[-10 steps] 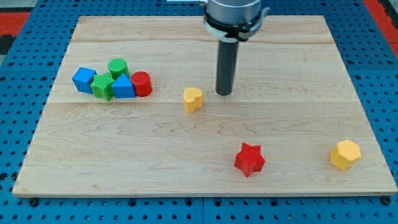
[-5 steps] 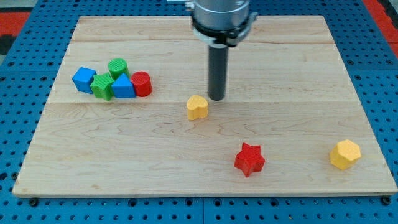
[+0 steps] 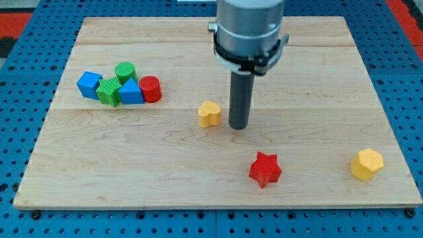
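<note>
My tip (image 3: 238, 125) rests on the wooden board just to the right of a yellow heart-shaped block (image 3: 209, 114), with a narrow gap between them. A red star block (image 3: 265, 169) lies below and to the right of the tip. At the view's left a cluster holds a blue block (image 3: 88, 84), a green cylinder (image 3: 125, 71), a green star-like block (image 3: 109, 92), a blue triangular block (image 3: 131, 92) and a red cylinder (image 3: 150, 88). A yellow hexagonal block (image 3: 367, 164) sits at the lower right.
The wooden board (image 3: 317, 59) lies on a blue pegboard table (image 3: 20, 79). The arm's grey body (image 3: 250, 30) hangs over the board's upper middle.
The tip moved left and down toward the yellow heart, which slid slightly down and right, then the tip shifted lower to stand beside the heart's right side.
</note>
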You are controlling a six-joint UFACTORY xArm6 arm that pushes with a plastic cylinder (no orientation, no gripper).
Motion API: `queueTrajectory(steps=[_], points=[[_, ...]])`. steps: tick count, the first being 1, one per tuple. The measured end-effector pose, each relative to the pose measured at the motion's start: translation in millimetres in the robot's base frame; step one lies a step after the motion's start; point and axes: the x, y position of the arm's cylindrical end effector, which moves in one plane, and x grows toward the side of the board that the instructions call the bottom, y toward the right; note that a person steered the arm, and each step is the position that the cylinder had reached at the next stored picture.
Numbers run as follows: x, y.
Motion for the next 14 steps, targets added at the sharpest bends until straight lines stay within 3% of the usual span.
queueTrajectory(steps=[1, 2, 3, 4, 6, 7, 8, 10, 11, 12, 14], points=[[-40.5, -55.4], [-88.4, -66.5], [-44.2, -65.9], [-64.5, -97.1], [-160.2, -67.1], [-110.0, -38.5], [-84.4, -72.5], [-189.5, -91.0], [-154.9, -80.4], [-181.8, -130.8], [-239.6, -166.8]])
